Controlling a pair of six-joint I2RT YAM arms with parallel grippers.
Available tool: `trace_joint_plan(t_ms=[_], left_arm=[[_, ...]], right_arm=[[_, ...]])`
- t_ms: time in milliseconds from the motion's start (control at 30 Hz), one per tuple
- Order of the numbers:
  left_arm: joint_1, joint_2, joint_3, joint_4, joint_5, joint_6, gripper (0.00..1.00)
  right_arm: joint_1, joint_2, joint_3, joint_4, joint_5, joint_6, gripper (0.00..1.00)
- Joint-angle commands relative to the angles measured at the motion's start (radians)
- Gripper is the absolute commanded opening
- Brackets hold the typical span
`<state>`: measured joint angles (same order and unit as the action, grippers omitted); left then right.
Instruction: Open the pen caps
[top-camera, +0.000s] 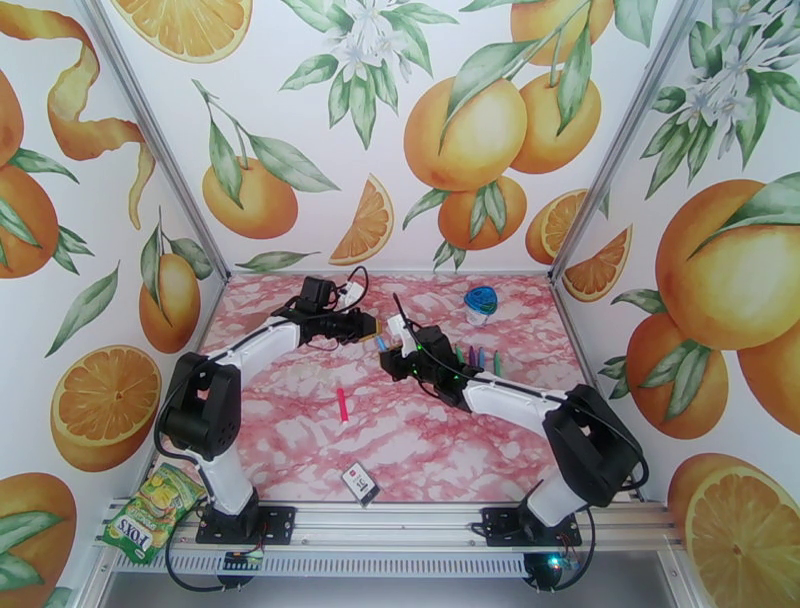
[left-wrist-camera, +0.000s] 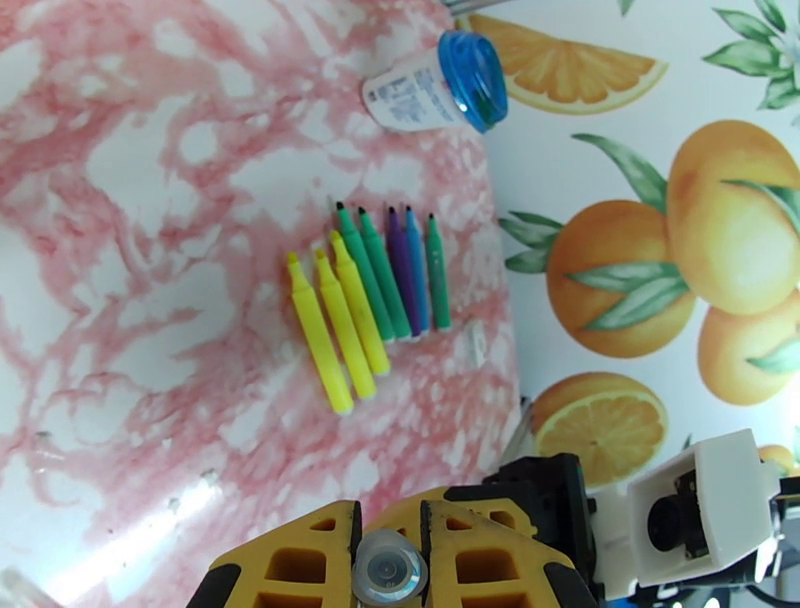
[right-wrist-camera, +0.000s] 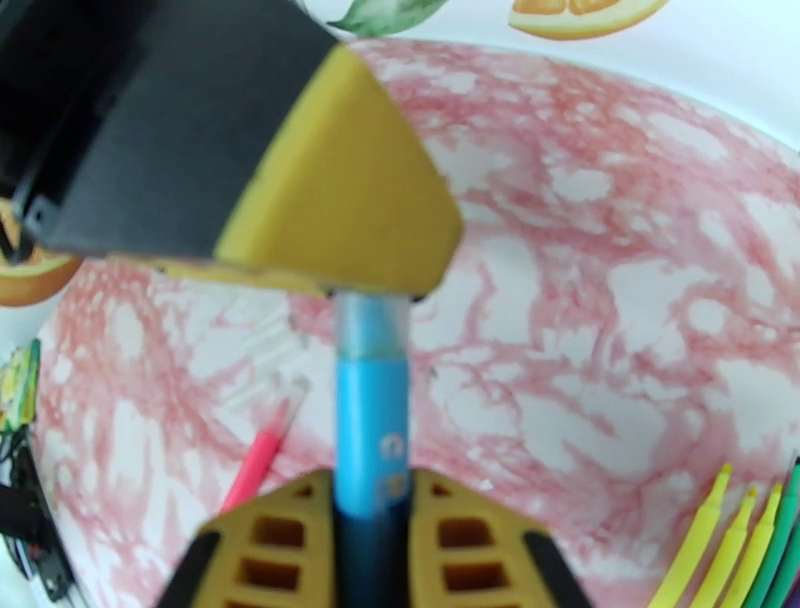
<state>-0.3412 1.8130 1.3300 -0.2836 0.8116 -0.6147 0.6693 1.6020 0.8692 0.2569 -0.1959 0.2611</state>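
1. My right pincer is pinching a blue pen by its body, above the middle of the marble table.
2. My left pincer is pressed together on the clear cap at that pen's far end. The cap's round end shows between my yellow fingers.
3. The cap sits over the pen's end, and my 2 pincers almost meet across it.
4. Just to the right of my right pincer, 8 uncapped pens lie side by side on the table: 3 yellow, 2 green, 1 purple, 1 blue, 1 green.
5. A pink pen lies alone, nearer my bases.
6. A blue-lidded container stands upright beyond the row, near the back wall.
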Motion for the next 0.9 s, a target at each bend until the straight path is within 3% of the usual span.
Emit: trace_joint_plan(t_ms=[0, 300, 433, 633, 733, 867], left_arm=[[0.119, 0.003, 0.081, 0.117, -0.238, 0.003, 0.0], [0.152, 0.014, 0.11, 0.081, -0.236, 0.012, 0.0], [0.17, -0.011, 0.135, -0.089, -0.312, 0.137, 0.0], [0.177, -0.074, 0.133, -0.399, -0.659, 0.349, 0.0], [0.187, -0.098, 0.089, -0.467, -0.831, 0.38, 0.0], [0.214, -0.122, 0.015, -0.494, -0.942, 0.379, 0.0]], right_arm=[[0.021, -0.049, -0.067, -0.132, -0.034, -0.039, 0.0], [0.02, -0.069, -0.101, -0.112, 0.0, -0.043, 0.0], [0.013, -0.061, -0.087, -0.13, 0.095, -0.02, 0.0], [-0.006, -0.001, -0.021, -0.2, 0.221, 0.005, 0.0], [-0.01, 0.05, 0.032, -0.251, 0.282, 0.012, 0.0], [-0.012, 0.123, 0.108, -0.313, 0.35, 0.018, 0.0]])
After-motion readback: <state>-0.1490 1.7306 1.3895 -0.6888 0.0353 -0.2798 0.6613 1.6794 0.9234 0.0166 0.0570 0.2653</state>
